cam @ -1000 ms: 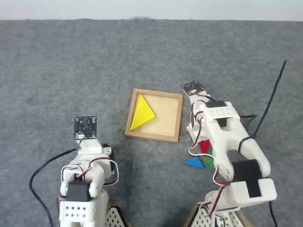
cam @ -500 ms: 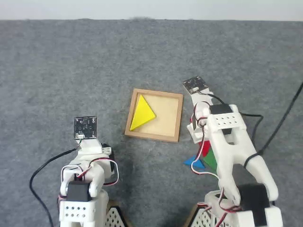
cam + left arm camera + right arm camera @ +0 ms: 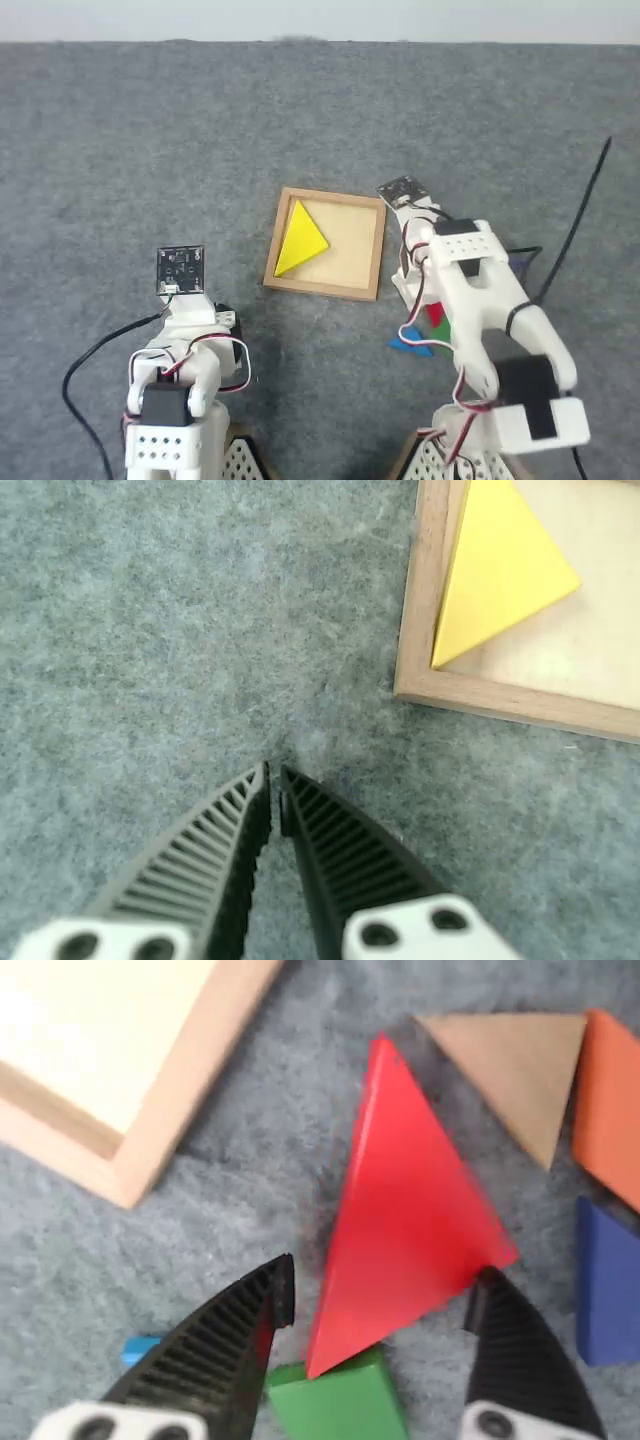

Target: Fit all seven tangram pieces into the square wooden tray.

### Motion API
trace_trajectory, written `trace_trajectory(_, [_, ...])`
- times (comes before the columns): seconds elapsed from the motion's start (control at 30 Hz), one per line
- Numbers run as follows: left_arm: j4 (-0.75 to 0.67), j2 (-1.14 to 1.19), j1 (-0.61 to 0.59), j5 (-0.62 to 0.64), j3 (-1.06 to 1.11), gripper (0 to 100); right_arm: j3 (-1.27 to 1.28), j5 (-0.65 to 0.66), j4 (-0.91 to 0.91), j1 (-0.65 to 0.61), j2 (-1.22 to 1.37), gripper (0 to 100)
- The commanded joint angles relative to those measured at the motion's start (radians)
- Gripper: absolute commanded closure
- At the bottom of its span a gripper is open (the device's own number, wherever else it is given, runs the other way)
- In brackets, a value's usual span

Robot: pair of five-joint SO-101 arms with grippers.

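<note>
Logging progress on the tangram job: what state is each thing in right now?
Wooden tray: holds one piece, mostly unfilled.
Yellow triangle: lying flat inside the tray.
Right pincer: open, straddling the red triangle.
Red triangle: on the grey mat, outside the tray.
Left pincer: shut, holding nothing, over the mat.

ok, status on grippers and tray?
Left gripper shut, beside tray. Right gripper open, straddling red triangle. Yellow triangle alone in tray. Green piece right against red triangle.
</note>
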Motion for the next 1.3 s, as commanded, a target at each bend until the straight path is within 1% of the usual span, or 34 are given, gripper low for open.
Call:
trace_trajectory(0.0, [0.005, -0.020, -0.006, -0.015, -0.013, 99, -0.052, 0.018, -0.035, 0.013, 0.005, 69.6])
trace_trajectory(0.13, [0.005, -0.020, -0.006, -0.015, -0.013, 99, -0.054, 0.018, -0.042, 0.027, 0.002, 69.6])
trace_trajectory(0.3, [0.005, -0.020, -0.006, -0.015, -0.013, 99, -0.112, 0.034, -0.038, 0.076, 0.007, 69.6])
trace_trajectory(0.43, [0.005, -0.020, -0.006, -0.015, -0.013, 99, -0.123, 0.078, -0.042, 0.077, 0.015, 69.6])
trace_trajectory(0.67, [0.005, -0.020, -0.006, -0.015, -0.013, 99, -0.121, 0.080, -0.056, 0.076, 0.028, 69.4])
trace_trajectory(0.83, [0.005, -0.020, -0.006, -0.015, -0.013, 99, -0.132, 0.081, -0.087, 0.079, 0.130, 69.4])
trace_trajectory(1.03, [0.005, -0.020, -0.006, -0.015, -0.013, 99, -0.155, 0.081, -0.054, 0.076, 0.148, 69.7])
trace_trajectory(1.07, [0.005, -0.020, -0.006, -0.015, -0.013, 99, -0.155, 0.081, -0.054, 0.076, 0.150, 70.4])
trace_trajectory(1.2, [0.005, -0.020, -0.006, -0.015, -0.013, 99, -0.155, 0.074, -0.056, 0.074, 0.147, 78.3])
trace_trajectory(1.27, [0.005, -0.020, -0.006, -0.015, -0.013, 99, -0.152, 0.072, -0.053, 0.073, 0.145, 80.1])
